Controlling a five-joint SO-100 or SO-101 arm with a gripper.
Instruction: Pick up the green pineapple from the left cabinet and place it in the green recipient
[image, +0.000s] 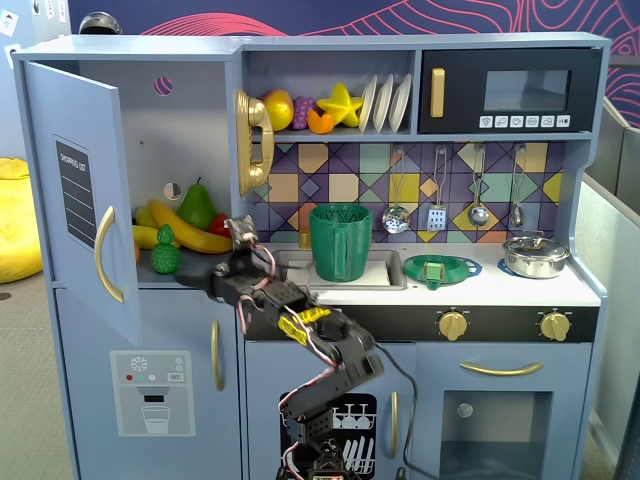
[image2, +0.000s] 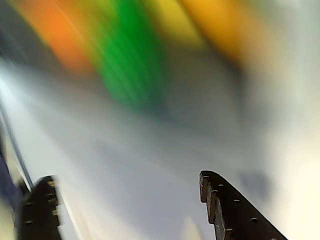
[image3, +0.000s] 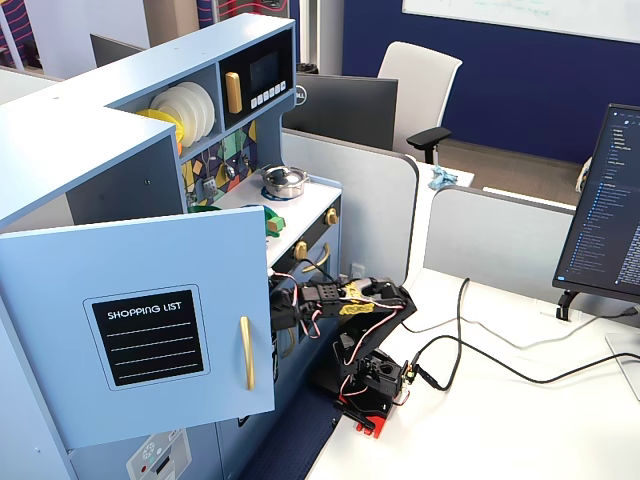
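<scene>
On the open blue-grey left cabinet's shelf (image: 195, 283), your tool (image: 200, 275) is reaching in, jaws apart.
The small bumpy all-green toy pineapple (image: 166, 251) is standing upright just left of and above it.

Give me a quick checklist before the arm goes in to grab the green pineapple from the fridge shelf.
1. Cabinet door open: ok.
2. Green pineapple upright at the shelf front, unobstructed: ok.
3. Gripper open: ok, wrist view shows its fingers apart.
4. Gripper lined up with the pineapple: cannot tell, wrist view is motion-blurred.
5. Banana close behind the pineapple, may get nudged: not ok.
6. Green recipient upright in the sink: ok.
</scene>
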